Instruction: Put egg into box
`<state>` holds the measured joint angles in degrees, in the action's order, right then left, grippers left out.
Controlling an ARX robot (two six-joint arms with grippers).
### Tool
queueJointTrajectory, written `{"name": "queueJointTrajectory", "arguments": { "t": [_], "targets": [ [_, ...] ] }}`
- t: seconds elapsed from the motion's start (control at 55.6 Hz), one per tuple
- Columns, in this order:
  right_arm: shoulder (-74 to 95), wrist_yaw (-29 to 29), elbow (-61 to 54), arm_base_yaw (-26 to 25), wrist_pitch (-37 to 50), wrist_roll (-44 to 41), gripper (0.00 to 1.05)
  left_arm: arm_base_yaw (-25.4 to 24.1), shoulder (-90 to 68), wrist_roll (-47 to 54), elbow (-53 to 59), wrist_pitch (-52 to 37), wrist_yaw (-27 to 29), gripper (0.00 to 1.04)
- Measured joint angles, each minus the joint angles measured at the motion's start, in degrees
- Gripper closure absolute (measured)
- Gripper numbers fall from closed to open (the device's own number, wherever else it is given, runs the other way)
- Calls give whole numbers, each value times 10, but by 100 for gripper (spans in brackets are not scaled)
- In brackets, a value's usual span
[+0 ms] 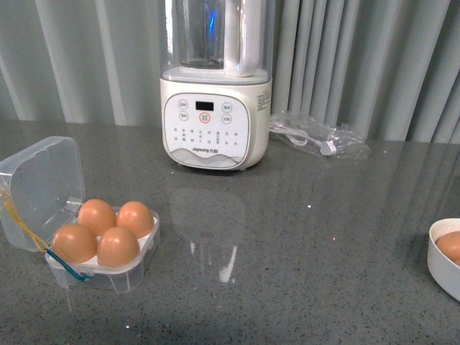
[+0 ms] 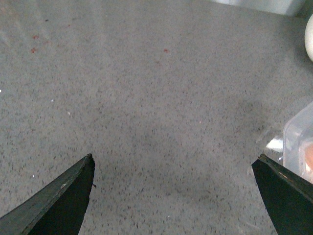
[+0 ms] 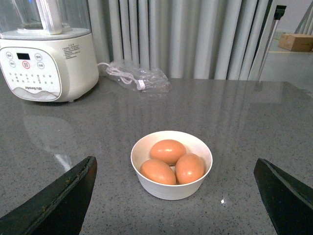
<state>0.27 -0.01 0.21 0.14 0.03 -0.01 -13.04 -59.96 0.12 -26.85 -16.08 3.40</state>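
The clear plastic box [image 1: 100,267] stands at the left of the grey desk [image 1: 302,244], its lid [image 1: 43,187] thrown back and leaning up towards the left, with a yellow band [image 1: 21,226] and a blue band [image 1: 68,266] trailing at the hinge side. All four holes of its white tray are filled: four orange-brown eggs [image 1: 118,246] sit there side by side, touching, and all look alike. Well apart, far over on the right, a round white bowl [image 3: 171,188] holds three more eggs [image 3: 167,151], huddled against one another; the front view cuts the bowl off at its edge. Behind, against the pleated curtain [image 1: 345,57], stands a cream blender [image 1: 215,122] with a clear jug, and just to its right lies a crumpled plastic bag [image 1: 316,136] with a white cord in it. Between box and bowl the desk is a broad, bare stretch, shiny enough to mirror the blender. The left pincer [image 2: 174,157] hangs over bare speckled desk with its jaws spread wide and nothing between them; a corner of the box shows just beside one fingertip. The right pincer [image 3: 176,160] is likewise wide apart and holds nothing, and its view looks at the bowl, which sits between the two dark tips.
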Motion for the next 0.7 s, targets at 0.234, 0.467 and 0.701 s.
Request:
{"name": "queueJointTrajectory", "arguments": {
  "t": [0.234,0.467,0.701],
  "targets": [
    [0,0,0,0,0,0,7,5,-76,14,-53,-38,-8,7],
    [0,0,0,0,0,0,7,14,-144,26,-66,-85,-37,7],
    [0,0,0,0,0,0,7,36,-189,39,-66,-119,-29,7]
  ]
}}
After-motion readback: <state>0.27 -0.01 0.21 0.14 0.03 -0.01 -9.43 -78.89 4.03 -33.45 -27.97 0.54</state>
